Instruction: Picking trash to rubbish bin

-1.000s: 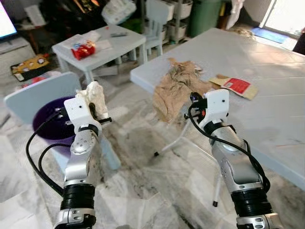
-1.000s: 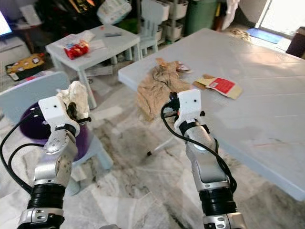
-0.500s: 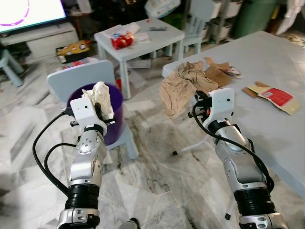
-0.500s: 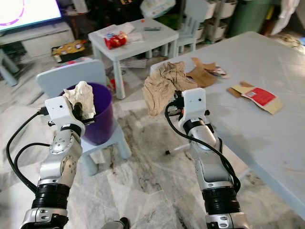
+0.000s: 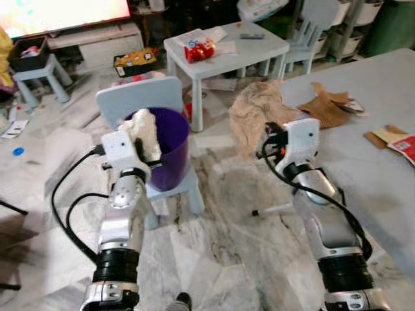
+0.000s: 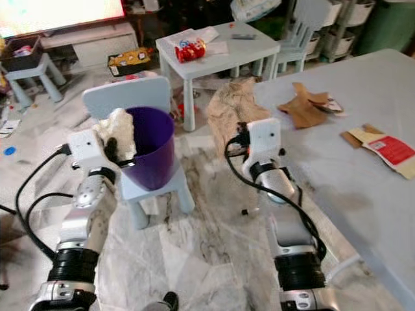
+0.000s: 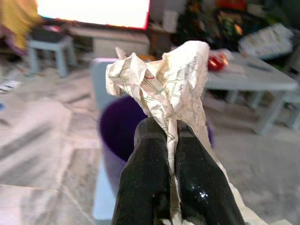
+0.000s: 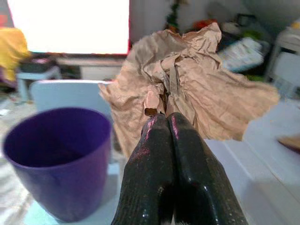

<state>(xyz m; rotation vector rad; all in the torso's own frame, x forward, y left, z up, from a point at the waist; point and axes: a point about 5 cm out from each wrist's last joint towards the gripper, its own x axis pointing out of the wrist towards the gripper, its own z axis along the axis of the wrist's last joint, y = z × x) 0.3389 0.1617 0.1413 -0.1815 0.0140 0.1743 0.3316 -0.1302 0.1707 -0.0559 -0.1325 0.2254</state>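
Purple bin [image 5: 166, 148] is sitting on a small chair [image 5: 174, 188]. I'm holding white paper [image 7: 164, 89] pinched in the left gripper [image 7: 165, 136], brown paper [image 8: 187, 89] in the right gripper [image 8: 161, 123]; the white paper is by the bin's rim, the brown still off to the right of the bin.

No legible text, red packet [image 5: 198, 49] on the small worktop [image 5: 259, 46] too blurred to read, red-labelled card [image 6: 384, 146] print unreadable, white crumpled paper [image 7: 165, 89] bearing only faint green lines
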